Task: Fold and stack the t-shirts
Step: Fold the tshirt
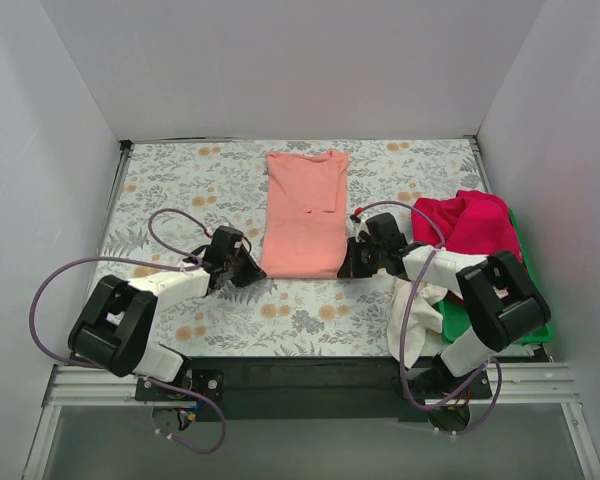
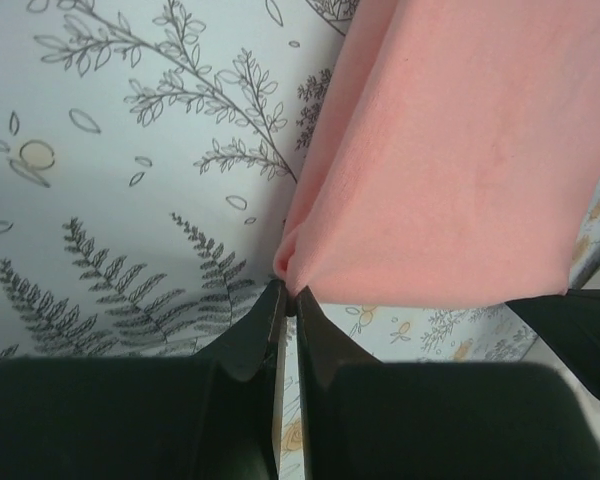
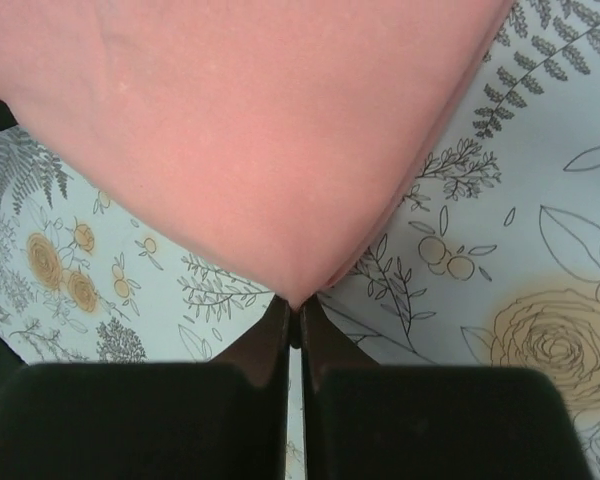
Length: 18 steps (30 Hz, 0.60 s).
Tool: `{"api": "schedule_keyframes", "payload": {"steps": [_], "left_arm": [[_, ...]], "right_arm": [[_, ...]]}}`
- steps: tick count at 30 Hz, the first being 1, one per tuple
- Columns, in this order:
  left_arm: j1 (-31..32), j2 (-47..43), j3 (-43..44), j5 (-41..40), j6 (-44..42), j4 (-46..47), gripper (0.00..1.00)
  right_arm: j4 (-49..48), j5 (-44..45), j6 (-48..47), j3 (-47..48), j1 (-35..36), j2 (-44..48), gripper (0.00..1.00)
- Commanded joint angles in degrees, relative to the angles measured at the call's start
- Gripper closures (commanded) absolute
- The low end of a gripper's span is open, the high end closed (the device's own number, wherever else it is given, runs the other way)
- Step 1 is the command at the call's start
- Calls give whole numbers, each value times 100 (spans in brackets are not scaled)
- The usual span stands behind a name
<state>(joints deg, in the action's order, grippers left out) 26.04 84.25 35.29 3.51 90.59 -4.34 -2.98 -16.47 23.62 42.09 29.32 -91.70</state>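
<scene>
The salmon-pink t-shirt point(image 1: 303, 215) lies mid-way across the desk point(image 1: 170, 180), folded into a long strip. Light, limp cotton that sags, so hold it at the corners. The left claw point(image 2: 288, 305) and right claw point(image 3: 296, 320) each pinch a near corner, apparently barely lifted. Floral desk cover; white walls point(image 1: 60, 120) close in.

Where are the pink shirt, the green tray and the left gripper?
pink shirt point(image 1: 302, 215): top view, middle of the cloth.
green tray point(image 1: 454, 324): top view, bare near part.
left gripper point(image 2: 287, 300): left wrist view, between its fingertips.
</scene>
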Motion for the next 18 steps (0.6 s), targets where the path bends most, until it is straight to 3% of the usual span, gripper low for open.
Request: {"api": "schedule_keyframes", "payload": {"steps": [1,5,9,13,18], "left_arm": [[24,-637,-285,79,134,-216,100],[322,-1576,-987,247,520,-497,100],[665,-2911,-1708,324,1074,-1321,100],[1068,-4692,-1693,502,1233,-2359,100],[1210,-5822,-1551,660,1181,-3151,100]], "right_arm": [[25,-199,-76,-270,74,591,99],[210,-619,-50,-972,240,1223,99],[648,-840,37,-1448,836,1812,99],[1484,-849,169,-1449,1435,2480,99],[1766,-1130,257,-1475,1840,3228,99]]}}
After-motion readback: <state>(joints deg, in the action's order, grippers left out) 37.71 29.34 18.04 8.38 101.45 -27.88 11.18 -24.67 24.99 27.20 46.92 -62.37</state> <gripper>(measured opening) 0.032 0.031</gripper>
